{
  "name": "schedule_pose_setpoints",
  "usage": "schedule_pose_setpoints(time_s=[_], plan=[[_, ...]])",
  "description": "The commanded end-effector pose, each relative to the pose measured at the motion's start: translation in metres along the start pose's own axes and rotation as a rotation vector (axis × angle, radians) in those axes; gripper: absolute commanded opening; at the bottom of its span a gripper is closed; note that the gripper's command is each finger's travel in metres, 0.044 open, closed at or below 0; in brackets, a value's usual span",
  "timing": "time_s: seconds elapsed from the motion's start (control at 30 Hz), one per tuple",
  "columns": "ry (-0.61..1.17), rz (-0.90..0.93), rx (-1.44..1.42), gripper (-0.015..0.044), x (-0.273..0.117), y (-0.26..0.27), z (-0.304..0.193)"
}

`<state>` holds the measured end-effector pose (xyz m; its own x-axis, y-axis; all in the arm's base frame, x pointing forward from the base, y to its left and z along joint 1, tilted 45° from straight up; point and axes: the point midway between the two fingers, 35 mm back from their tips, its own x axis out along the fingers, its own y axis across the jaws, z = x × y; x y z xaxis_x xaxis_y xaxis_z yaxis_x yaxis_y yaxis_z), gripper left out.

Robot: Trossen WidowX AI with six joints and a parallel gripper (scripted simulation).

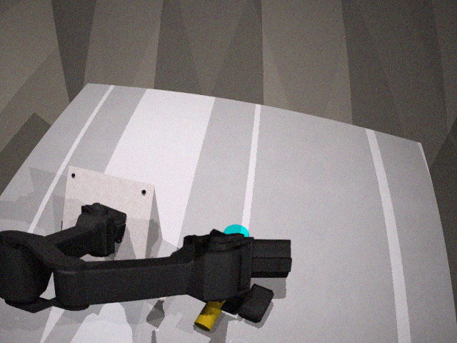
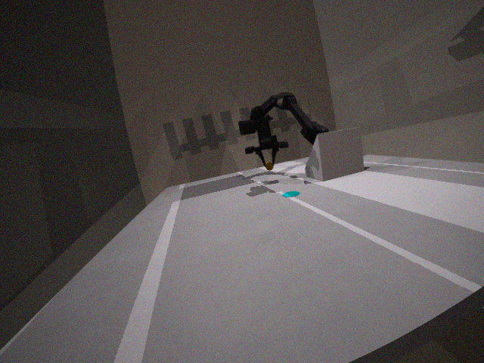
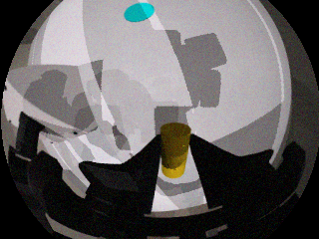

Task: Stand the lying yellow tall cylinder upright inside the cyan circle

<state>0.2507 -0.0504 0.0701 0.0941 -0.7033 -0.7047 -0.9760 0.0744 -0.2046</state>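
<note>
On the left of the top view we see our white mount block (image 1: 106, 199) and our dark arm reaching out from it across the bench (image 1: 332, 184). Going right along the arm, we come to our claw (image 1: 230, 303). It is squeezed onto the yellow tall cylinder (image 1: 209, 315), so the two fingers stand partway closed with the cylinder between them. In the side view the cylinder (image 2: 268, 165) hangs in the claw (image 2: 268, 162) a little above the bench, not touching it. It is not standing up. In the wrist view its long side (image 3: 175, 149) runs straight out between the two dark fingers, and one end sticks out past them. We think it lies about flat, but we cannot tell its exact tilt. A bit further right and toward the far side sits the cyan circle (image 1: 235, 230). Our wrist partly hides it from above. In the wrist view the circle (image 3: 140, 12) shows far up and a little left of the cylinder, well apart from it. So we think the next move must carry the cylinder that way, along the line its long side nearly points, and tip it up on its end. If it tips while off the circle, it may land outside.
</note>
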Motion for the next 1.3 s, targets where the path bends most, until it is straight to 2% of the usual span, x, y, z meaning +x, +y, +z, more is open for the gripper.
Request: schedule_pose_setpoints(time_s=[0.0,0.97,1.27], plan=[[-0.006,-0.001,0.01,0.0105,-0.009,0.0,0.0],[0.004,0.014,0.036,0.0105,-0.05,0.007,-0.006],[-0.01,0.014,0.049,0.0105,-0.054,0.002,0.018]])
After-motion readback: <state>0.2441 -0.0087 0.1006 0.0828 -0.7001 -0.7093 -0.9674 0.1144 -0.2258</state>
